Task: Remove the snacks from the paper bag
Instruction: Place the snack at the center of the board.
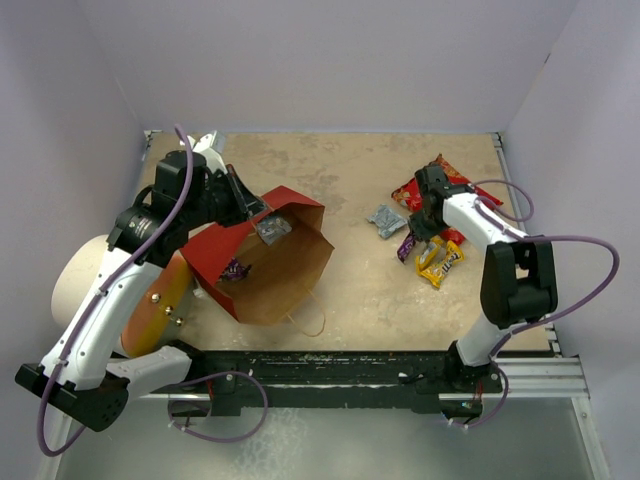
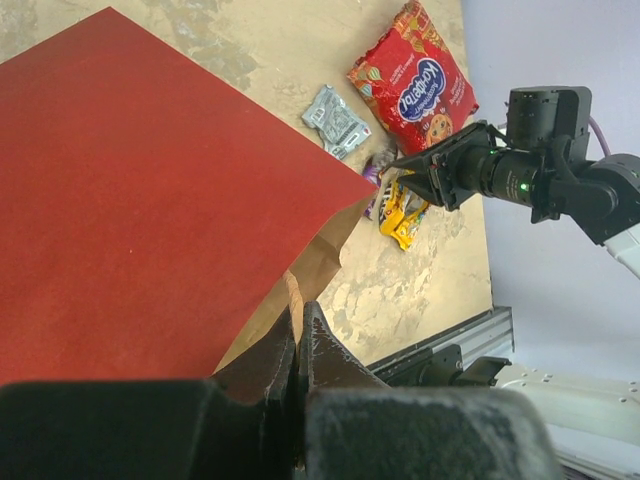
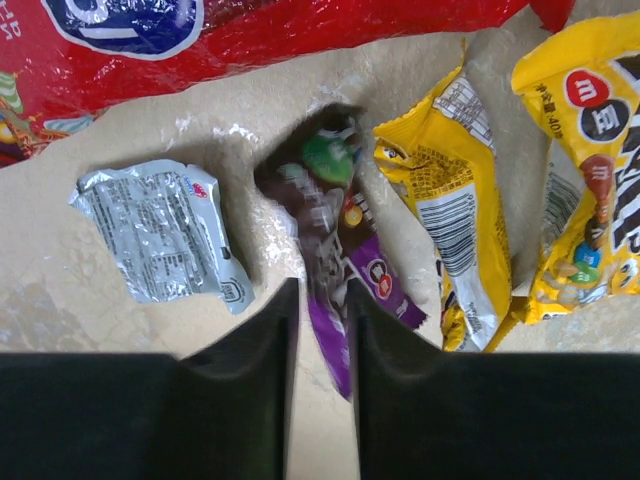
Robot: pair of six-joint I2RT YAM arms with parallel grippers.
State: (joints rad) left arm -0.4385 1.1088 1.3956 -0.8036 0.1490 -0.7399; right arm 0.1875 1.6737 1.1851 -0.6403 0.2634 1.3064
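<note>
The paper bag [image 1: 270,270] lies on its side at the left, red faces out and brown mouth towards the middle. A purple packet [image 1: 235,268] and a silver-grey one [image 1: 272,228] lie inside it. My left gripper [image 1: 258,208] is shut on the bag's upper rim; the left wrist view shows its jaws [image 2: 297,318] pinching the brown paper edge beside the red face [image 2: 150,200]. My right gripper [image 3: 322,300] is slightly open over the snacks at the right. A blurred purple packet [image 3: 340,240] hangs loose between its fingers.
On the table at the right lie a red cookie bag [image 1: 445,182], a silver-grey packet [image 1: 385,220] and two yellow packets [image 1: 440,262]. A white cylinder [image 1: 85,275] with an orange end [image 1: 160,305] lies left of the bag. Purple walls enclose the table.
</note>
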